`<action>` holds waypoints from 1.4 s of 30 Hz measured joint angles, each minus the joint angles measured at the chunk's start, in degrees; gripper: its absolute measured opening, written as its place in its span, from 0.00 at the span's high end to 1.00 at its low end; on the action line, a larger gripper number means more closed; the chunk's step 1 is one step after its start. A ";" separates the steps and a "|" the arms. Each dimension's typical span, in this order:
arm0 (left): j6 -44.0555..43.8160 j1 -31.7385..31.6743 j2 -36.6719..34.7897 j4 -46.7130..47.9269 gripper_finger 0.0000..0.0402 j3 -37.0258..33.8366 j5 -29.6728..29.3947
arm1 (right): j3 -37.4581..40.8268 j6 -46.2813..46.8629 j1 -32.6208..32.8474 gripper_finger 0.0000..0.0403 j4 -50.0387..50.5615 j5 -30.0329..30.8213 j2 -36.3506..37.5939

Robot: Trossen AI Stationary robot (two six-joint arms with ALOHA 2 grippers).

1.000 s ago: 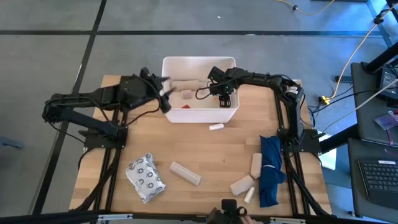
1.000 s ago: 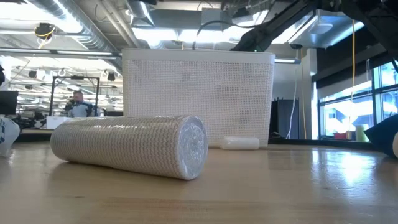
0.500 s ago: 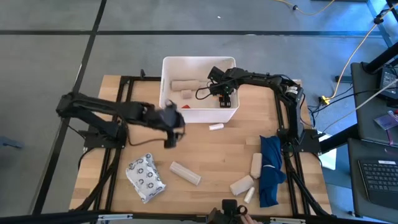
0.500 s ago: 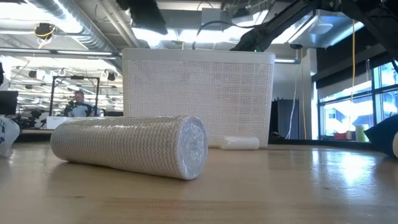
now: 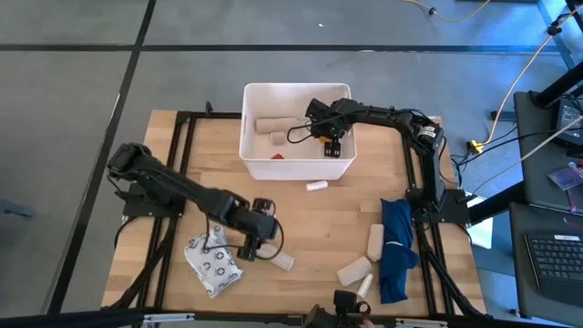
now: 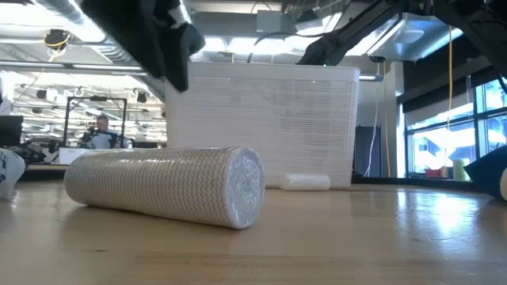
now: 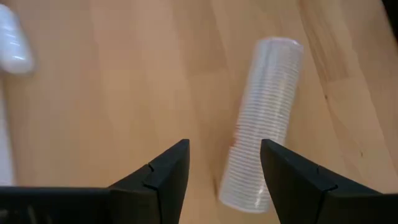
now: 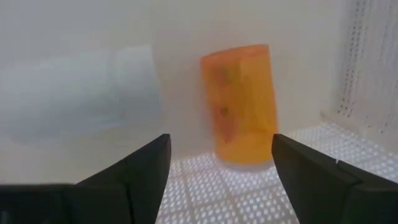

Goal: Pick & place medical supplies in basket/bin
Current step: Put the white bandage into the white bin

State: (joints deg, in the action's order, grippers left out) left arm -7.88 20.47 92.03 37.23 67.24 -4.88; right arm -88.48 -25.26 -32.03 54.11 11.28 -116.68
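Observation:
The white bin stands at the table's far middle with two beige rolls and a small red piece inside. My right gripper reaches down into it, open, and an orange bottle lies on the bin's floor just beyond its fingertips, untouched. My left gripper hovers open over the left end of a long beige roll that lies on its side near the front edge. In the left wrist view this roll's near end shows partly in the gap. In the low view the roll lies well below the gripper.
A grey ring-patterned packet lies left of my left gripper. A small white tube lies in front of the bin. At the near right lie a dark-blue cloth, two beige rolls and a white tube.
My left gripper has swung from the bin's left rim toward the table's near edge and down, tipping to point downward, and now hangs over the long beige roll. The bin has slid a little toward the table's right.

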 joint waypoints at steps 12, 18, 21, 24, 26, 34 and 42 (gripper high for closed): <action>-0.97 3.24 9.44 -3.18 0.46 0.00 1.45 | -17.82 5.30 0.01 0.31 15.02 -2.49 0.00; -4.43 3.28 13.78 -3.44 0.50 0.29 3.61 | -34.28 8.93 0.25 0.31 25.16 -14.97 0.11; -4.91 3.28 14.63 -3.39 0.55 0.31 3.21 | -40.60 11.56 1.10 0.31 28.53 -23.48 0.95; -5.07 3.15 14.51 -3.34 0.64 0.26 2.09 | -43.04 12.33 3.02 0.31 29.18 -28.88 4.83; -4.66 2.97 14.31 -3.22 0.71 0.22 1.14 | -43.13 10.89 5.31 0.31 29.35 -29.15 8.30; 0.60 0.37 12.38 0.55 0.83 -0.01 0.81 | -38.05 8.38 18.73 0.31 28.94 -22.70 19.02; -1.22 -2.60 3.86 6.81 0.84 -0.26 1.14 | -18.19 13.09 28.99 0.34 22.05 -8.02 29.72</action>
State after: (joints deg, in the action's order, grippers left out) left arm -9.10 17.86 95.89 44.04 66.98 -3.74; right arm -106.67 -12.17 -3.04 76.16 3.26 -86.96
